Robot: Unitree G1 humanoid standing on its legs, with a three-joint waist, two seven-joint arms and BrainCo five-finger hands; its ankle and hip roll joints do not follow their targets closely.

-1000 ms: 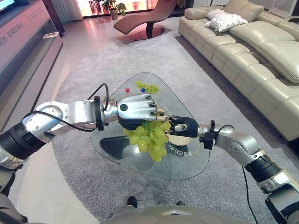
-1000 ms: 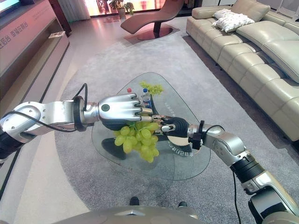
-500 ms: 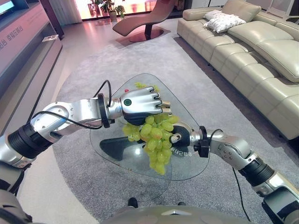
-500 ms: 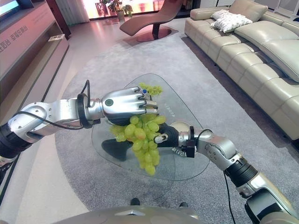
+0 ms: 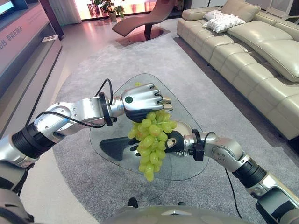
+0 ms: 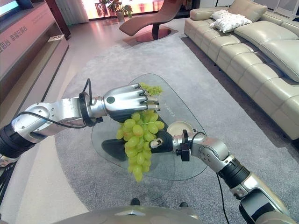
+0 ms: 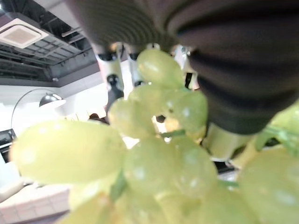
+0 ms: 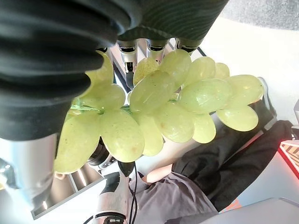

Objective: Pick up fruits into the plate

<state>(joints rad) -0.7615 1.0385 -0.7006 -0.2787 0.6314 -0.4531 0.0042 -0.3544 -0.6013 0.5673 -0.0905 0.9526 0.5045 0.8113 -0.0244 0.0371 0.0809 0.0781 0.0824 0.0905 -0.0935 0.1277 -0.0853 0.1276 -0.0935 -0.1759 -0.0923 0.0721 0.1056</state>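
Observation:
A big bunch of green grapes [image 5: 152, 140] hangs in the air over the glass table [image 5: 189, 165]. My left hand [image 5: 140, 98] is shut on the top of the bunch from above. My right hand [image 5: 174, 141] sits right behind the bunch at mid height, touching it; the grapes [image 8: 159, 98] press against it in the right wrist view. A cream plate [image 6: 180, 127] lies on the table just beyond the right hand. A second, smaller green bunch [image 6: 152, 87] rests at the table's far edge.
A grey carpet [image 5: 84, 70] surrounds the low table. A long cream sofa [image 5: 261, 60] runs along the right, a brown lounge chair [image 5: 145, 18] stands at the back, and a low cabinet [image 5: 23, 42] lines the left wall.
My left hand has risen a little with the grapes, and the bunch now hangs down longer. My right hand has slid left and nearer, from beside the plate to behind the bunch.

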